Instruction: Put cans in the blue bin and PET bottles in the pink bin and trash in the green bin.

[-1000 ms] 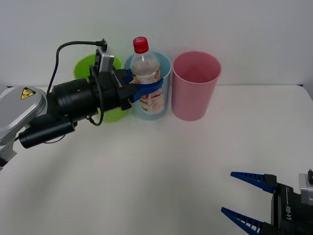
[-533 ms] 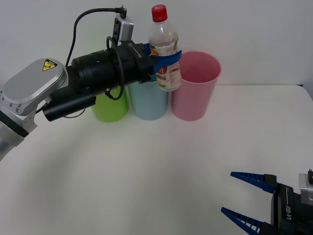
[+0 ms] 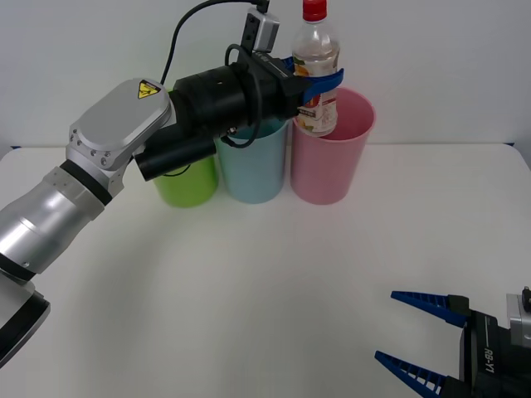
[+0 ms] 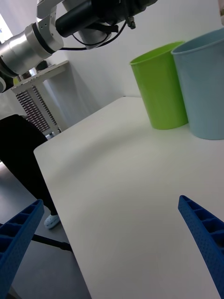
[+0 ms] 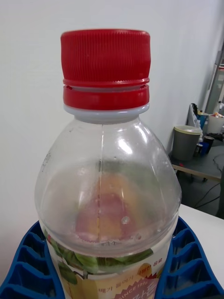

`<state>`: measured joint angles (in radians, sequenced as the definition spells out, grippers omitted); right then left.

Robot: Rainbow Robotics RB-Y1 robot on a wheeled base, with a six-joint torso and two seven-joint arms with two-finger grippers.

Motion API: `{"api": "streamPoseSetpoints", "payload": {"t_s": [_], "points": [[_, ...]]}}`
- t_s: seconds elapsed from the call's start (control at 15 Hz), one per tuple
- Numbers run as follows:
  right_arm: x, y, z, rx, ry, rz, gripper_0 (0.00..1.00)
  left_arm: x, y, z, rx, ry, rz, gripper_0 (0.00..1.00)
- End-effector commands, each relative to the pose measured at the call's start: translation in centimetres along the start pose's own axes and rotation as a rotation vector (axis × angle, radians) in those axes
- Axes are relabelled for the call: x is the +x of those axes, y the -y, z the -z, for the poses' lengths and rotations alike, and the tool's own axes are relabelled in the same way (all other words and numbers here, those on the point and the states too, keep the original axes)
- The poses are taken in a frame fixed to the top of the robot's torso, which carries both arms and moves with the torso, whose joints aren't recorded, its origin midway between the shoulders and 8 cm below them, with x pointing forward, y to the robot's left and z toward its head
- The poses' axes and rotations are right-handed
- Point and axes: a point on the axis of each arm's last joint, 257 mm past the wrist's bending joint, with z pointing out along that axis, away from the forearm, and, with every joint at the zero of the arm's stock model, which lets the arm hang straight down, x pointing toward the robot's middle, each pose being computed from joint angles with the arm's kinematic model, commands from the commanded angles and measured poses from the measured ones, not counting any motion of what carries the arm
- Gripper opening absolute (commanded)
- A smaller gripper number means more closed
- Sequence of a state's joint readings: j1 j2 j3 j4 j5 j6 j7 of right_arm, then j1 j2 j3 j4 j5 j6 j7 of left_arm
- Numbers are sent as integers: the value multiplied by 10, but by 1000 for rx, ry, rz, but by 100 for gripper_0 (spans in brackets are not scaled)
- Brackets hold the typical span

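My left gripper (image 3: 319, 80) is shut on the PET bottle (image 3: 317, 70), a clear bottle with a red cap and a pale label, held upright over the left rim of the pink bin (image 3: 332, 145). Up close, the left wrist view has the bottle (image 5: 109, 187) clamped between blue ribbed fingers (image 5: 30, 266). The blue bin (image 3: 251, 166) stands left of the pink one, and the green bin (image 3: 187, 181) left of that, both partly behind my left arm. My right gripper (image 3: 419, 340) rests open low at the front right, over bare table; the green bin (image 4: 161, 88) and blue bin (image 4: 203, 88) appear in its wrist view.
The three bins stand in a row against the back wall on a white table (image 3: 265, 282). In the right wrist view the table's edge (image 4: 51, 187) drops off to the floor, with a rack in the room beyond.
My left arm has carried the bottle up and to the right, from in front of the blue bin to above the pink bin's rim. The right gripper has stayed put.
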<state>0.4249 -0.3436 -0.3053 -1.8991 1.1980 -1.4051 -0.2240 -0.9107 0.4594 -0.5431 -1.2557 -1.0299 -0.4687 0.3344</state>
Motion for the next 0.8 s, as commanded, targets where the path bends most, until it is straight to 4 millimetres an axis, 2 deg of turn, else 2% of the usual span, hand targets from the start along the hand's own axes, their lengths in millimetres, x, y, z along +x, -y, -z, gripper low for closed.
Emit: {"api": "streamPoseSetpoints", "payload": {"t_s": [0.07,0.27,0.47,0.8], "points": [[0,0,0,0,0,0,100,-3,-10,-17,-24,-3,14,22],[0,0,0,0,0,0,100,-7,-22,-36,-66,-8,13,22],[0,0,0,0,0,0,100,-10,-27,-49,-81,-11,26,22],[0,0,0,0,0,0,100,-11,-33,-52,-116,2,29,21]]}}
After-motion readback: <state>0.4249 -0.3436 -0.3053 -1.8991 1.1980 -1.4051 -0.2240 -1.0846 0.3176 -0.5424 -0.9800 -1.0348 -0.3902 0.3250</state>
